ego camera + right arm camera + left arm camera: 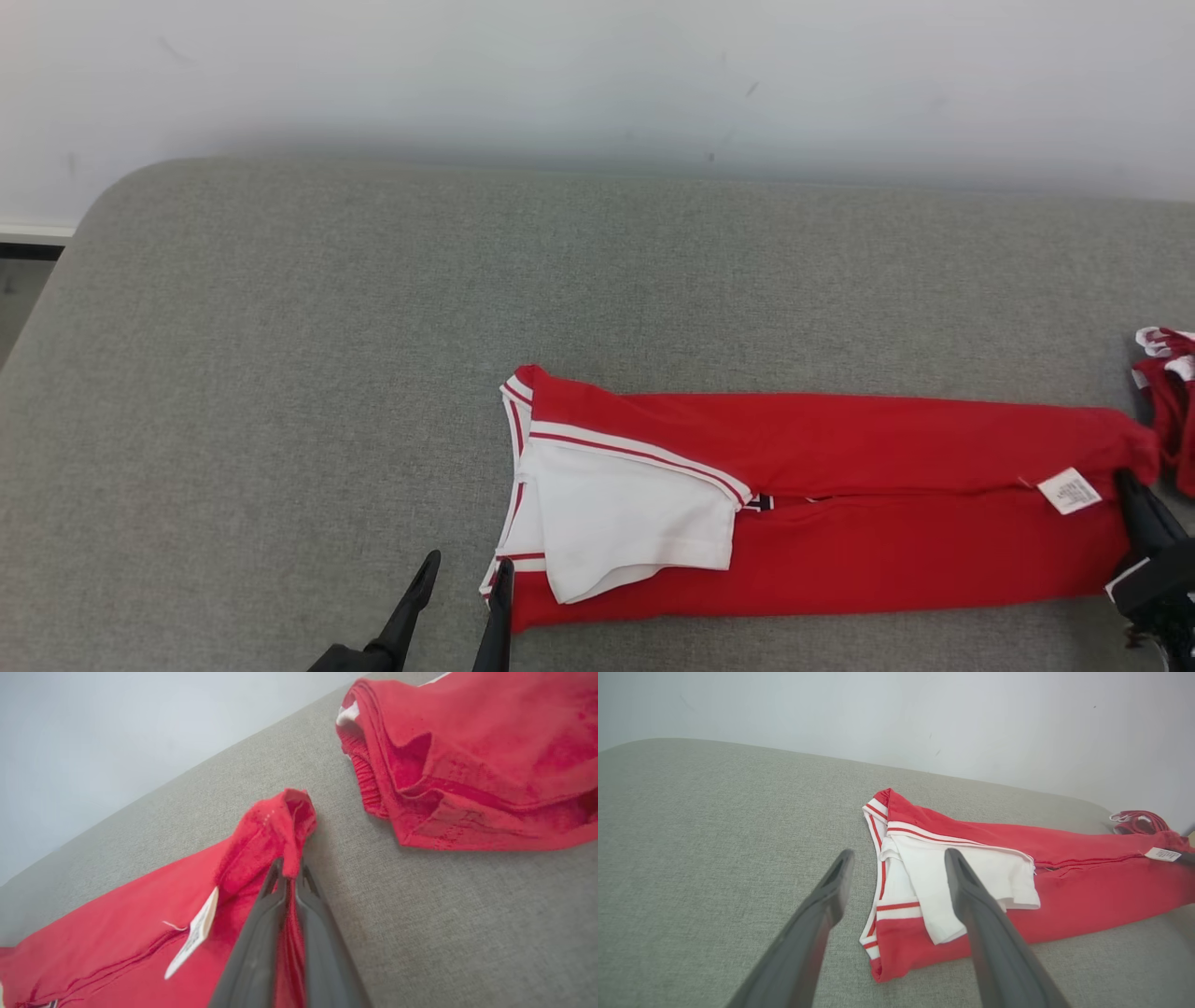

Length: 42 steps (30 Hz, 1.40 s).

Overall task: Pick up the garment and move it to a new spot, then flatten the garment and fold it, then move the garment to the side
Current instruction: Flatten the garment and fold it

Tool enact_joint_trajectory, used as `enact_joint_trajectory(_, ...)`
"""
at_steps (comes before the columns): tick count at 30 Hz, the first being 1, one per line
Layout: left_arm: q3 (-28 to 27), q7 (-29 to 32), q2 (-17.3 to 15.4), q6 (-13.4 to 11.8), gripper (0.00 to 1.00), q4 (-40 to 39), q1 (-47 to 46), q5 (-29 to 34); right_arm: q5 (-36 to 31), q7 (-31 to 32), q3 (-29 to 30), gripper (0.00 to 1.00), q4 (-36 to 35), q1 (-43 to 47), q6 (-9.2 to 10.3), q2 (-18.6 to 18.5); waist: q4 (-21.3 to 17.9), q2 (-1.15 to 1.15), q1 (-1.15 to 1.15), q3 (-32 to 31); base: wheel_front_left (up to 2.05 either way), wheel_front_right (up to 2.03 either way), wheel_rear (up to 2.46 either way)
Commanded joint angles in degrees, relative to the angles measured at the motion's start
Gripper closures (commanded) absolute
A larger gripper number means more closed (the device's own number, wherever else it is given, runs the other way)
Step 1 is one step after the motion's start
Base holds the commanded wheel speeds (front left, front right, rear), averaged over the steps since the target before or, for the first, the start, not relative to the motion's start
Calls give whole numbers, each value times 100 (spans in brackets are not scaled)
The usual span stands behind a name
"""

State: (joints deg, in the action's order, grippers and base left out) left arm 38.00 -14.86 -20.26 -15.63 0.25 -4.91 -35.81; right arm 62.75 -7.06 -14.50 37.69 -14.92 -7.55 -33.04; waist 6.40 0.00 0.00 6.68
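Note:
The garment [887, 504] is red with a white sleeve and striped trim. It lies folded into a long strip across the grey cushion [280, 373]. My left gripper [467, 562] is open just off the strip's left end, its right finger by the striped edge. In the left wrist view its fingers [971, 896] frame that trim and the white sleeve [994, 877]. My right gripper [290, 870] is shut on the bunched right end of the garment [261, 830], beside a white label [194, 935]. In the head view it [1131, 483] sits at the strip's right tip.
A second red and white cloth [1172, 392] lies bunched at the right edge, close to my right gripper; it looms large as a red cloth [467, 742] in the right wrist view. A pale wall [597, 75] rises behind the cushion. The cushion's rounded corner is at far left.

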Motion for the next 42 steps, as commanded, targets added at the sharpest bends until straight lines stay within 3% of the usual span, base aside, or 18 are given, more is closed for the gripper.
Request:
enact_joint_trajectory(1,3,0,-20,1,0,-10,63,-16,70,53,-38,100,-188,66,13,-39,-34,0,0,-24,0,0,0)
enact_joint_trajectory(11,31,26,-19,7,0,7,40,-78,175,509,-211,100,-2030,256,13,6,-42,0,0,-71,0,0,0)
enact_joint_trajectory(18,93,56,43,61,0,46,-81,-91,-42,921,-205,100,-2686,58,13,418,178,0,0,-91,0,0,0)
enact_joint_trajectory(29,144,37,195,139,0,181,-165,-145,-415,1655,-475,100,-2993,-233,13,1271,802,0,0,-77,0,0,0)
enact_joint_trajectory(42,165,4,329,246,0,325,-165,-136,-792,1991,-927,100,-2644,-493,13,1881,1347,0,0,-75,0,0,0)
